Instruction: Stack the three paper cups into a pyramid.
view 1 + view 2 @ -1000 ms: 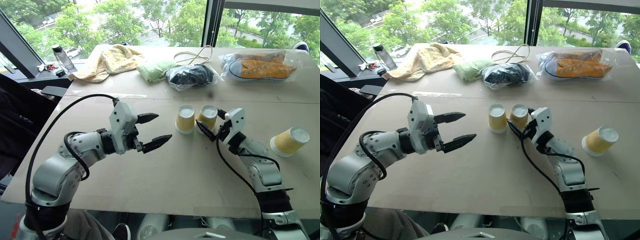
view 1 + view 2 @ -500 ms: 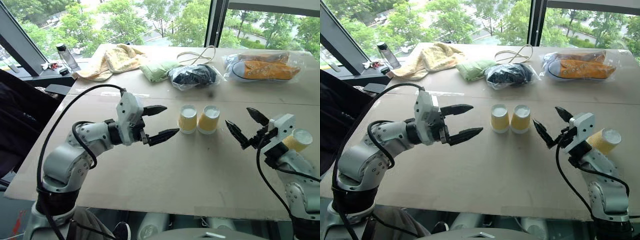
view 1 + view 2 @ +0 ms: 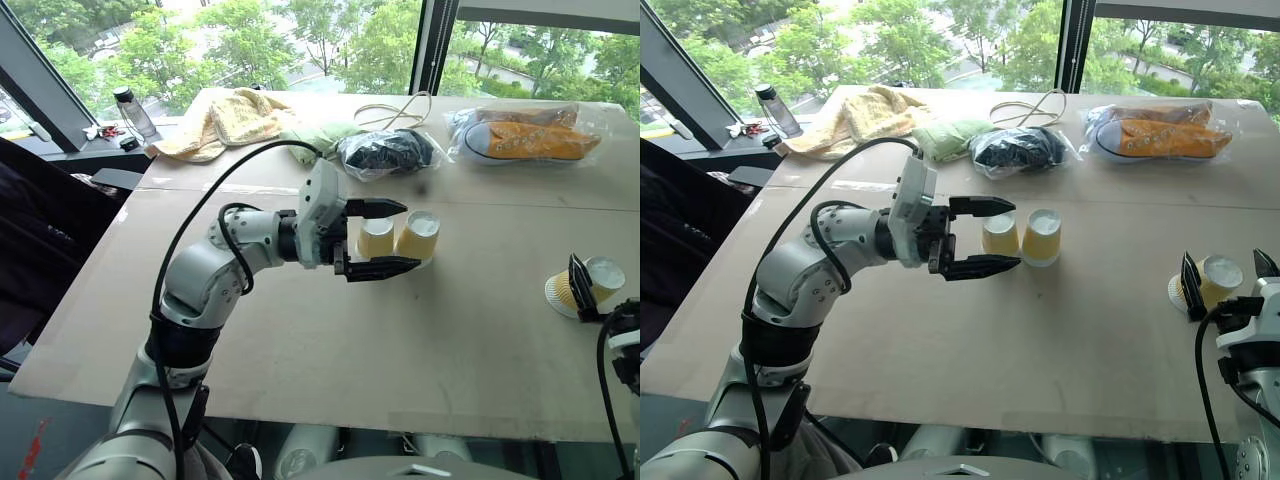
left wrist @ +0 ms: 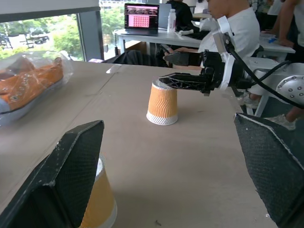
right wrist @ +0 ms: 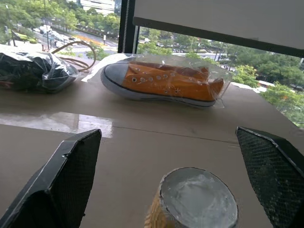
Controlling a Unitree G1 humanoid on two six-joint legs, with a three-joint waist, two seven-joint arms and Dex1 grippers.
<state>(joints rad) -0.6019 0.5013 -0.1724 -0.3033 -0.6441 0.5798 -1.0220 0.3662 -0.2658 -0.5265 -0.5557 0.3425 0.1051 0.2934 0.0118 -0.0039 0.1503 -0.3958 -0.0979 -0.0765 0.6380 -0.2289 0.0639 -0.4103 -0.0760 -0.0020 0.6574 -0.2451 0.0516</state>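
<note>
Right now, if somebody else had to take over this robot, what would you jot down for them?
Left end effector: open, holding nothing, reaching in beside the two base cups.
Right end effector: open, holding nothing, its fingers either side of the third cup.
Cups: two base cups stand upside down, side by side, mid-table. The third cup is off alone near the table's right edge, also upside down.
Done: the bottom row of the pyramid is set.
Left: grip the third cup, carry it over and set it on top, bridging the two base cups. Keep the left end effector from knocking the base.
</note>
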